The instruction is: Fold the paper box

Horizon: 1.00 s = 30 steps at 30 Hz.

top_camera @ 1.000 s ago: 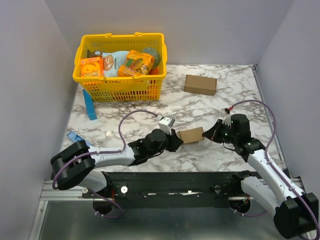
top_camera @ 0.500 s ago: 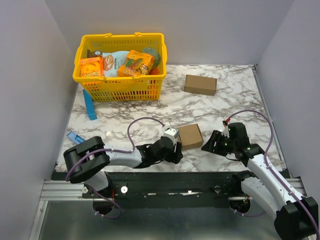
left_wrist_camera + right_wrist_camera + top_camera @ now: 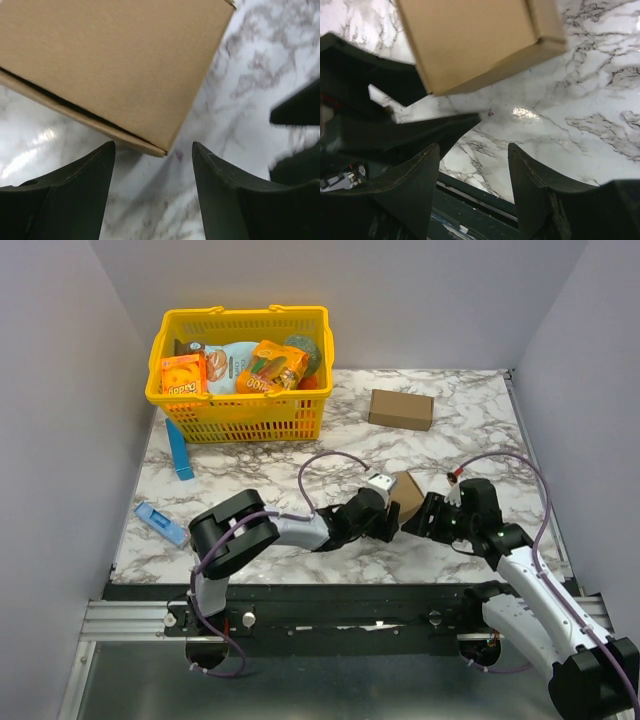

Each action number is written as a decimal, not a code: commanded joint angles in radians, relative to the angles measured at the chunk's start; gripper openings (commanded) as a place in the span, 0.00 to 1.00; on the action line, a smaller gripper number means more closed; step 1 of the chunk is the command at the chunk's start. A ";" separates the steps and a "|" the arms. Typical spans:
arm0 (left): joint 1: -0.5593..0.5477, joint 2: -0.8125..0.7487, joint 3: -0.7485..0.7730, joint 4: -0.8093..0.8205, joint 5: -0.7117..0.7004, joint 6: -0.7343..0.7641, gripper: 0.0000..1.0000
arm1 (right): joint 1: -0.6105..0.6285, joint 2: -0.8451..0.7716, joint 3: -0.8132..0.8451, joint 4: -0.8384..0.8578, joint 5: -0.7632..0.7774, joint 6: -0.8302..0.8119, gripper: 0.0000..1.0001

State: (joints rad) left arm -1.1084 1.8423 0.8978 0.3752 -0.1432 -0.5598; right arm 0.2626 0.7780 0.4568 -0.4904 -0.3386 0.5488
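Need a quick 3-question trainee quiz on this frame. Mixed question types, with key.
1. Where is the paper box?
A. Lifted in the air by one arm
B. On the table, between the left gripper and the right gripper
C. Hanging off the near table edge
2. True or false: both wrist views show open jaws with the paper box beyond the fingertips, not clamped.
3. Fill in: in the top view, the longer brown carton lies on the table to the ___ of the yellow basket.
Key: 1 B; 2 true; 3 right.
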 commanded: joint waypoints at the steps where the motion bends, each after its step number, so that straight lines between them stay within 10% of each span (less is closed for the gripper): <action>1: 0.093 0.106 0.153 -0.004 -0.044 0.041 0.71 | 0.004 0.000 0.051 0.024 -0.001 -0.018 0.65; 9: 0.209 0.249 0.432 -0.047 0.010 0.132 0.82 | 0.006 0.010 0.075 0.047 0.061 -0.032 0.73; 14: 0.216 0.128 0.331 0.004 -0.039 0.198 0.99 | 0.006 0.046 0.072 0.130 0.049 -0.039 0.83; 23: 0.248 -0.332 -0.012 -0.025 -0.171 0.212 0.99 | -0.029 0.148 0.218 0.182 0.095 -0.144 0.94; 30: 0.478 -0.733 -0.102 -0.260 -0.105 0.123 0.99 | -0.193 0.106 0.316 0.217 0.007 -0.182 0.94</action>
State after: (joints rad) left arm -0.7460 1.2884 0.8181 0.2886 -0.2440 -0.3912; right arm 0.1505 0.9203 0.7238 -0.3183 -0.2817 0.4129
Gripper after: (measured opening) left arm 0.987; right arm 0.940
